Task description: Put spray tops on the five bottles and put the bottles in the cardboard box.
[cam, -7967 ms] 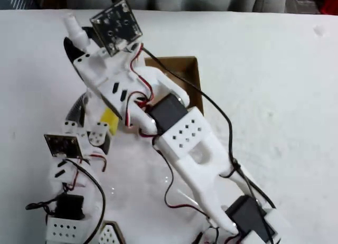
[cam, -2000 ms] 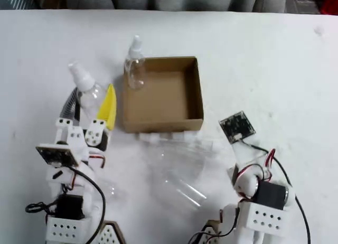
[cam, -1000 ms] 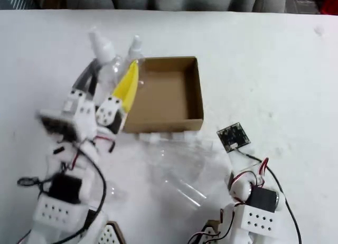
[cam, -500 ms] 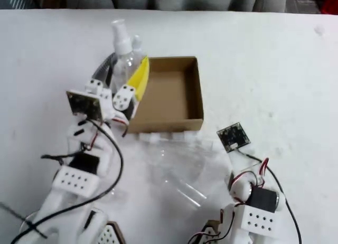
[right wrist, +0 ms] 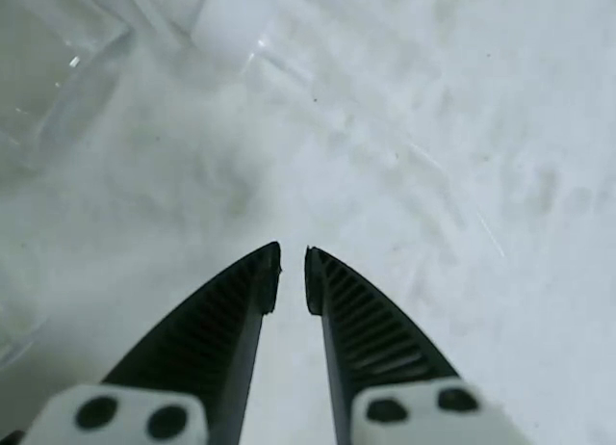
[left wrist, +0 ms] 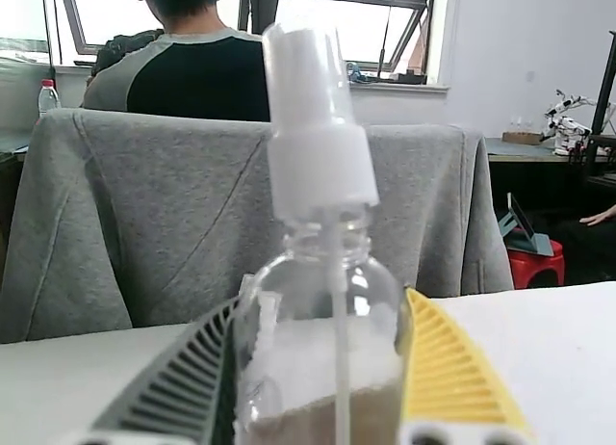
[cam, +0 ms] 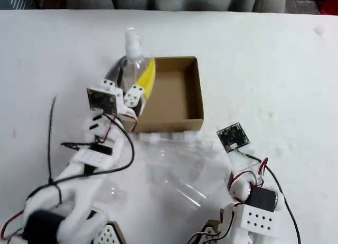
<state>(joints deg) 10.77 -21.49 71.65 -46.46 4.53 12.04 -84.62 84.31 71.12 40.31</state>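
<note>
Near right, right gripper sits low over the table, fingers pressed almost together, nothing between; clear plastic lies near centre, what it is unclear; farther left, left gripper pinches the bottle by its body, long axis upright, spray top on; bottle hangs at the far-left corner of the cardboard box, box floor just to its right; left arm nearer, so likely a short rightward shift, then lower and release.

White table; grey seat back beyond its far edge; windows behind; red stool alongside.
</note>
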